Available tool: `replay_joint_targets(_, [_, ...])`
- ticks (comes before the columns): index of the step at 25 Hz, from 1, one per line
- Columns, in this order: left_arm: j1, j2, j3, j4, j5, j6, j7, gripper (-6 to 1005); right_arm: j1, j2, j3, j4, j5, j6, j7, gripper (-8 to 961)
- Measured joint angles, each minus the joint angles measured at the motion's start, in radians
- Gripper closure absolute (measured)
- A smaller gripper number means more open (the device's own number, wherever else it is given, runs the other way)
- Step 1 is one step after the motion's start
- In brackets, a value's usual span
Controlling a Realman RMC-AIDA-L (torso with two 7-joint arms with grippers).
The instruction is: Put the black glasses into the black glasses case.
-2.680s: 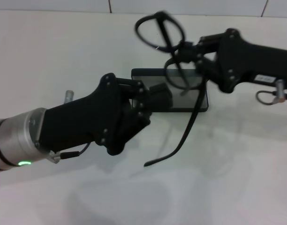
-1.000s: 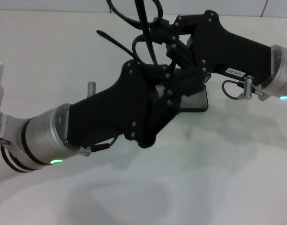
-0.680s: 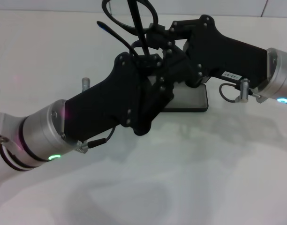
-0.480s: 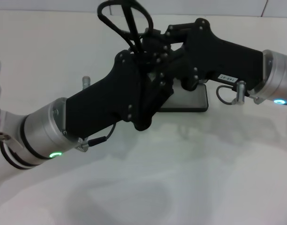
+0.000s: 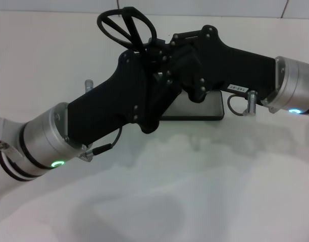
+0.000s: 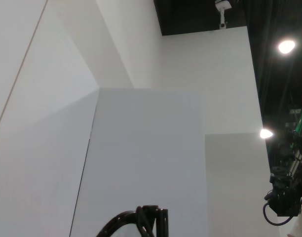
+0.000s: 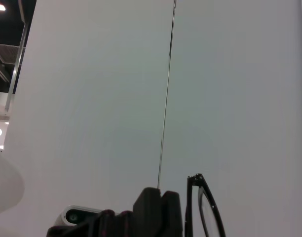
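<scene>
Item: black glasses point(image 5: 126, 27) — held aloft, lenses standing upright above the two claws, well clear of the desk point(image 5: 205, 191).

Item: black glasses case point(image 5: 202, 108) — flat on the desk below and toward the robot from the glasses, its long axis running left to right, mostly hidden under the arms. Whether it lies open cannot be told.

Item: left claw point(image 5: 154, 60) — forearm reaching up and across from the left, tip meeting the frame at its lower edge; fingers nearly closed.

Item: right claw point(image 5: 167, 48) — forearm coming in level from the right, tip at the same spot on the frame; fingers likewise nearly closed, gripping it.

Judgement: the right claw is nearer, holding the glasses — the glasses need lowering and laying lengthwise along the case.
</scene>
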Motion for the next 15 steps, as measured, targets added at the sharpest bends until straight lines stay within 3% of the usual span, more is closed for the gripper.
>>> replay_joint_targets(9, [0.006, 0.015, 0.004, -0.001, 0.01, 0.0, -0.027, 933, -0.015, 0.0, 0.03, -0.004, 0.001, 0.035, -0.019, 880])
replay_joint_targets(13, [0.041, 0.047, -0.001, -0.009, 0.012, 0.018, -0.04, 933, -0.039, -0.015, 0.059, -0.021, -0.013, 0.055, -0.017, 878])
replay_joint_targets(15, [0.072, 0.07, -0.012, -0.011, 0.005, 0.038, -0.04, 933, -0.058, -0.033, 0.061, -0.055, -0.057, 0.078, 0.002, 877])
